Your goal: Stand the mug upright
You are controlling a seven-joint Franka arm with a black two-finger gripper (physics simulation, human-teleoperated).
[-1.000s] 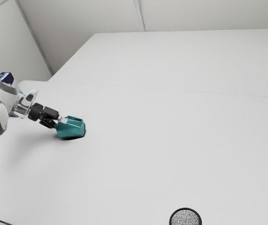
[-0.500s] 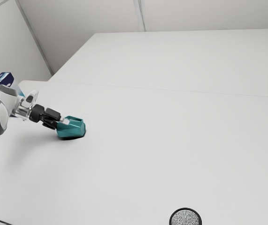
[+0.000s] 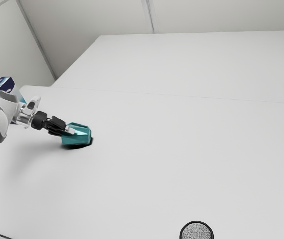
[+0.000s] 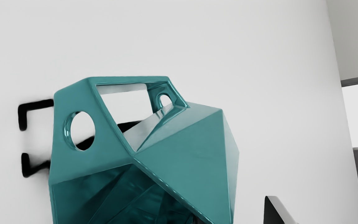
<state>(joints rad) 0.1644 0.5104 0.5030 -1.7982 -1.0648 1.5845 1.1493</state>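
Okay, faceted teal mug: on its side on the white table, so not upright as things are. Its mouth faces the arm, its base points toward the exterior view's right, and the handle is up along the far side in the exterior view.

Black two-finger gripper: right at the mouth end. Fingers look apart, with the mug's side wall between them. The outer finger has a visible gap to the wall, and what looks like the inner finger sits just inside the mouth. Doesn't read as a clamp yet.

Side wall: probably the grip to go for. Best to close gently and get both pads flat on it before any lift; a shallow bite on those slanted facets could slip, or just shove the mug along.

Base: the likely pivot. Once the wall is held, raise the mouth end in a slow arc so the base swings down flat, with enough height that its edge doesn't drag, then let go only when it sits level.

Handle: worth keeping clear of the outer finger as the mug turns.

Black-rimmed disc: well apart from all this, near the exterior view's bottom edge, so no bother.
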